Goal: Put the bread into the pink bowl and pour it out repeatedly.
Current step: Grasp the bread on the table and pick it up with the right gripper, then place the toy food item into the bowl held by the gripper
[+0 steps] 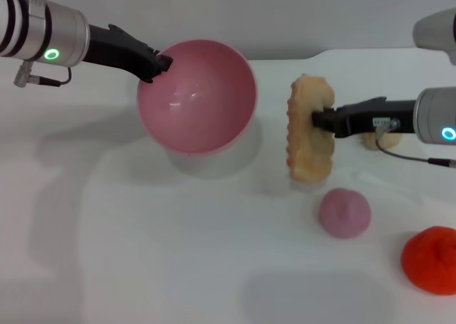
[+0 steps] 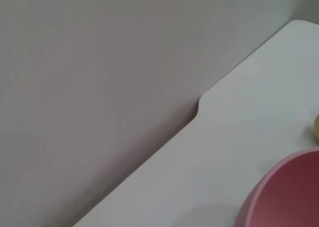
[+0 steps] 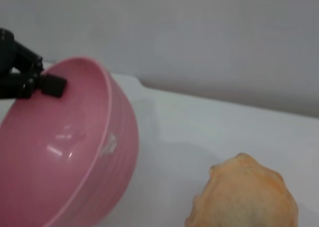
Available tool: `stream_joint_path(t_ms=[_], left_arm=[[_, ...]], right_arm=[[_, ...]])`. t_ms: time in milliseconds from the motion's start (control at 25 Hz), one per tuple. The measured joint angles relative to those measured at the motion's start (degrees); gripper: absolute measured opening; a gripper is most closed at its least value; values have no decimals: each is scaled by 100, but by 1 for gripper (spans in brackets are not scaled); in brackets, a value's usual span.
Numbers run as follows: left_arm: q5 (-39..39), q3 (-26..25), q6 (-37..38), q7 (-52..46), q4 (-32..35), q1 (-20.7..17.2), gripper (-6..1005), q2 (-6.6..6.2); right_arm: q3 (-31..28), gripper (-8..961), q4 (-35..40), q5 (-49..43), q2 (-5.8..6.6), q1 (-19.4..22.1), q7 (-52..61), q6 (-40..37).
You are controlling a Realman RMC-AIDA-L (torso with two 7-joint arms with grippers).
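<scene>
The left gripper (image 1: 162,64) pinches the rim of the bowl (image 1: 197,96) and holds it tipped up off the table (image 1: 142,253); the right gripper (image 1: 318,117) squeezes the bread (image 1: 310,128) just beside the bowl, above the table.

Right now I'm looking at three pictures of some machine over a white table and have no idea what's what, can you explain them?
It is a two-armed robot. One picture looks down from its head; the other two come from cameras on its wrists. The left end effector grips the rim of the tilted pink bowl, which is empty. The right end effector holds the bread beside the bowl. On the white table lie a small pink ball, an orange-red lump and a beige lump, partly hidden behind the right arm.
</scene>
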State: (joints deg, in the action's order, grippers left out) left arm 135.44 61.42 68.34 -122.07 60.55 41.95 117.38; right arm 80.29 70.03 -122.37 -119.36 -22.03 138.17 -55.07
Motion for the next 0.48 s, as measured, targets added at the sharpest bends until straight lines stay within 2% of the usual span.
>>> stream_joint_path(t_ms=[480], left_arm=[[171,-24,-134,-112,0,17,58,-13]], right_arm=[[-358,101,63,-158,0,125,-16,813]])
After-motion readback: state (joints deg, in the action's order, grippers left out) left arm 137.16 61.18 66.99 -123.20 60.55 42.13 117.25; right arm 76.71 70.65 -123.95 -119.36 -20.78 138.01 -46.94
